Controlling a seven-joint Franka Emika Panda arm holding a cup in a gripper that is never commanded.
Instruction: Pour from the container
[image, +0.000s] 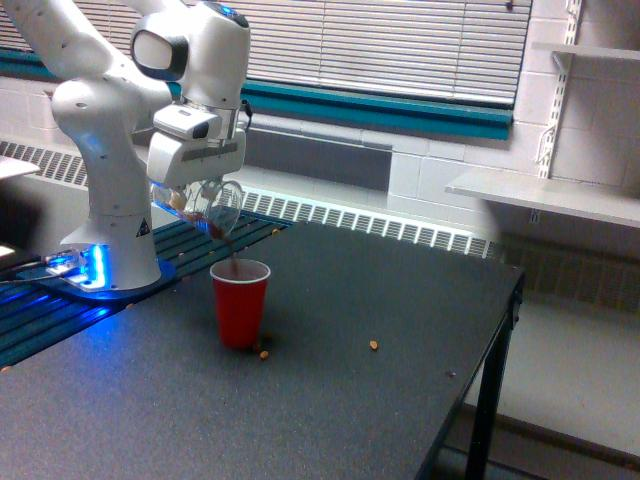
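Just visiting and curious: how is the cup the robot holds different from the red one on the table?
The tumbler is clear; the red cup is opaque red with a white inside. The tumbler is held in the air in the gripper, tipped with its mouth down toward the red cup; the red cup stands upright on the table. Brown bits fall from the tumbler into the red cup. Both look similar in size.
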